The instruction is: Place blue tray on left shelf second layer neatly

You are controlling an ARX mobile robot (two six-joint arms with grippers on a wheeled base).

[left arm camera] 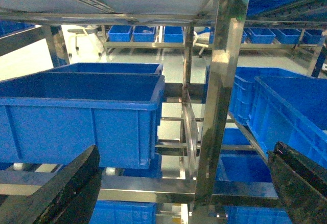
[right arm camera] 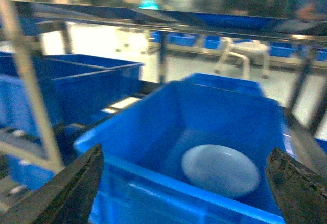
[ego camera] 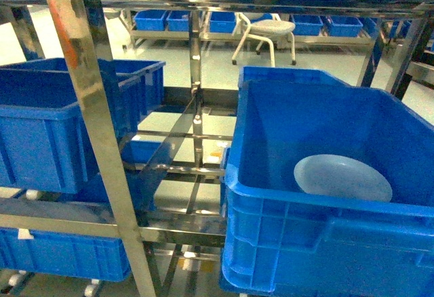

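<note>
The pale blue tray (ego camera: 342,178) lies flat on the floor of a deep dark-blue crate (ego camera: 305,256) at the right of the rack. The right wrist view also shows the blue tray (right arm camera: 220,170), inside that crate (right arm camera: 153,193). My right gripper (right arm camera: 185,152) is open in front of the crate's near wall, fingers wide apart and holding nothing. My left gripper (left arm camera: 185,151) is open and empty too, facing the steel rack. The left shelf's steel tier (ego camera: 61,224) carries a big blue crate (ego camera: 47,127). Neither gripper shows in the head view.
A shiny square upright post (ego camera: 95,127) stands close in front, slanting across the left of the head view. More blue crates (ego camera: 61,256) sit on the tier below. A white stool (ego camera: 268,29) and a far row of crates (ego camera: 224,20) stand behind the rack.
</note>
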